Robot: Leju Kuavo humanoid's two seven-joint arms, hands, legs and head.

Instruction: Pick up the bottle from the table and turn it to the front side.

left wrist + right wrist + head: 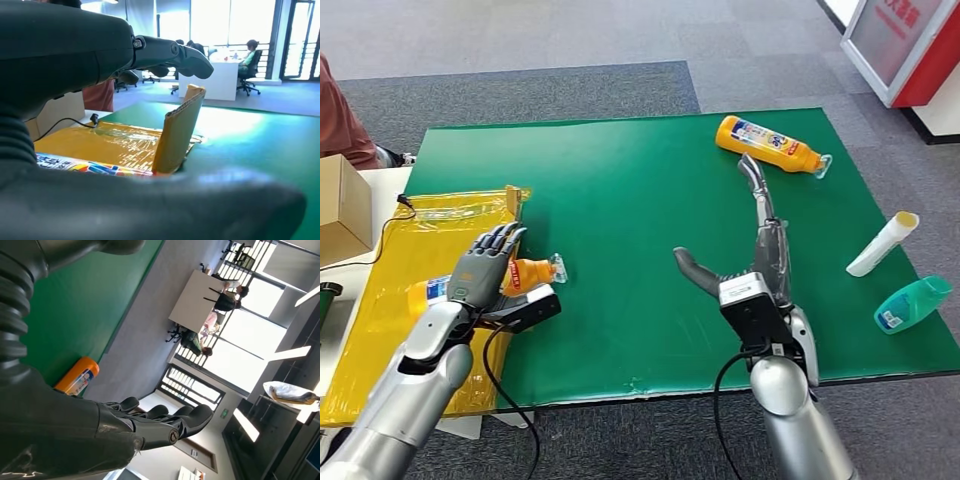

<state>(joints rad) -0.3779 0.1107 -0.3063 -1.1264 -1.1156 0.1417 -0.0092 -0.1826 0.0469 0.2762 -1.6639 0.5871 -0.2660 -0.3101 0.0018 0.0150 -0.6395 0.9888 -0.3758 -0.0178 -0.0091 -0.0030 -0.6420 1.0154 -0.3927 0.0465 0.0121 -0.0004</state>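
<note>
An orange bottle (530,272) with a clear cap lies on its side where the yellow sheet (388,300) meets the green mat (637,220). My left hand (482,265) hovers over it with fingers stretched above and the thumb on its near side; in the left wrist view its label (90,166) shows between fingers and thumb, and no grip is visible. A second orange bottle (770,145) lies at the mat's far right and is also seen in the right wrist view (77,376). My right hand (761,265) is open, its fingers pointing toward that bottle, short of it.
A white tube (882,243) and a teal bottle (912,303) lie near the mat's right edge. A cardboard box (341,205) and a person's sleeve (339,110) are at the left. The yellow sheet has an upturned flap (177,130). A red-and-white stand (901,45) sits far right.
</note>
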